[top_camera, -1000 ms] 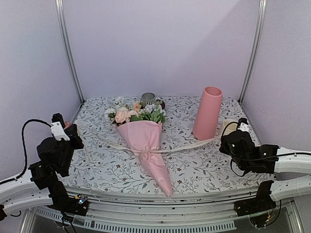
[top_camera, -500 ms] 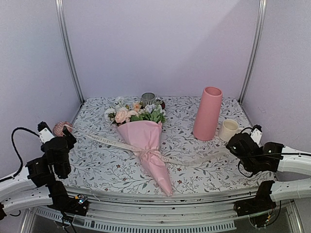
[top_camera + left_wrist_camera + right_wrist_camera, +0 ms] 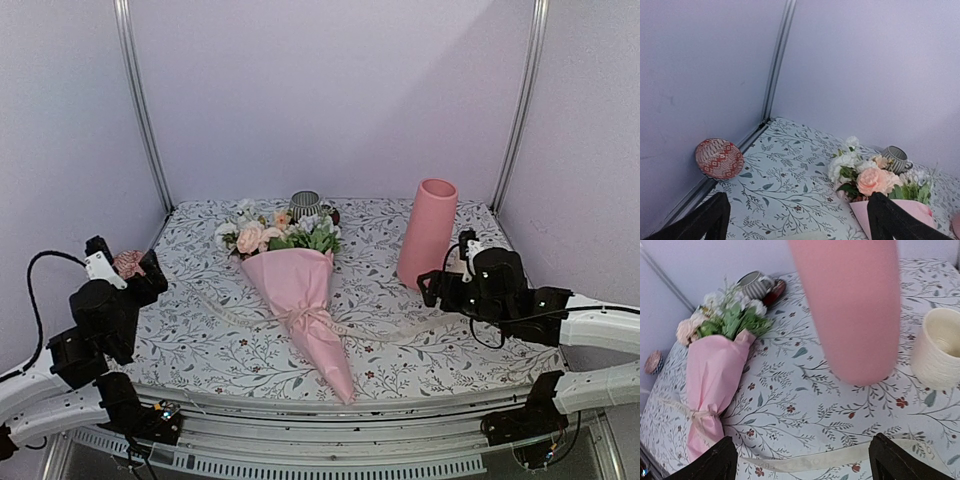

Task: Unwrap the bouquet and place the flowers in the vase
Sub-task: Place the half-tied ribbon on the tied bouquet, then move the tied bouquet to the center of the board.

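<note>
Floral-print surface (image 3: pixel 400 350), lilac walls, metal posts at far corners.
Bouquet (image 3: pixel 300 290) lies mid-surface, in its pink paper cone, tip toward near edge; cream ribbon (image 3: pixel 390 330) trails to both sides. Vase (image 3: pixel 428 232) upright near far right corner. Left pincer (image 3: pixel 797 200) and right pincer (image 3: pixel 802 440) both apart, empty.

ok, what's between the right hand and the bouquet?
Just the cream ribbon, lying slack on the table between bouquet and right hand; right wrist view shows it.

L gripper (image 3: pixel 799 220), R gripper (image 3: pixel 802 462): jaws wide apart
</note>
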You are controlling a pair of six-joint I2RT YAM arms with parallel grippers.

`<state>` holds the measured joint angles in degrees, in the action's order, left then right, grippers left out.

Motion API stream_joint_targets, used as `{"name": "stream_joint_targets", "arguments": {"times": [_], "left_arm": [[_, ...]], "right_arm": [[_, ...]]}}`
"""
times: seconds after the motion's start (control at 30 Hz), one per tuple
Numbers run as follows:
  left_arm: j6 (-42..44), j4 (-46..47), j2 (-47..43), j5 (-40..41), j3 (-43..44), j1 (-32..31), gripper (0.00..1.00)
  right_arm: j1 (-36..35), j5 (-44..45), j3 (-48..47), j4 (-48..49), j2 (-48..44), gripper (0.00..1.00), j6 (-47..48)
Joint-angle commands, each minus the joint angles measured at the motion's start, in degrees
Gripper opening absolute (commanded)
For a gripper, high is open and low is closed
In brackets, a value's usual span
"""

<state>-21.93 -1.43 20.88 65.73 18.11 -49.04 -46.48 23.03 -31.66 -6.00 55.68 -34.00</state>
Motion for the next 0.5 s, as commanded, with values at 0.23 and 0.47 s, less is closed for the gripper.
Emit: {"name": "stream_joint_targets", "arguments": {"times": [0.23, 0.47], "left_arm": [[-11.98, -22.03, 14.57, -32.90, 19.53, 24.35, 0.98], [-6.68, -9.09, 17.12, -73.79, 14.87, 29.44, 0.97]], "right_arm": [[0.02, -20.04, -3.64, 12.07, 11.24, 0.96, 7.99], [-0.61, -29.15, -3.00, 14.79, 15.86, 0.96, 7.63]]}}
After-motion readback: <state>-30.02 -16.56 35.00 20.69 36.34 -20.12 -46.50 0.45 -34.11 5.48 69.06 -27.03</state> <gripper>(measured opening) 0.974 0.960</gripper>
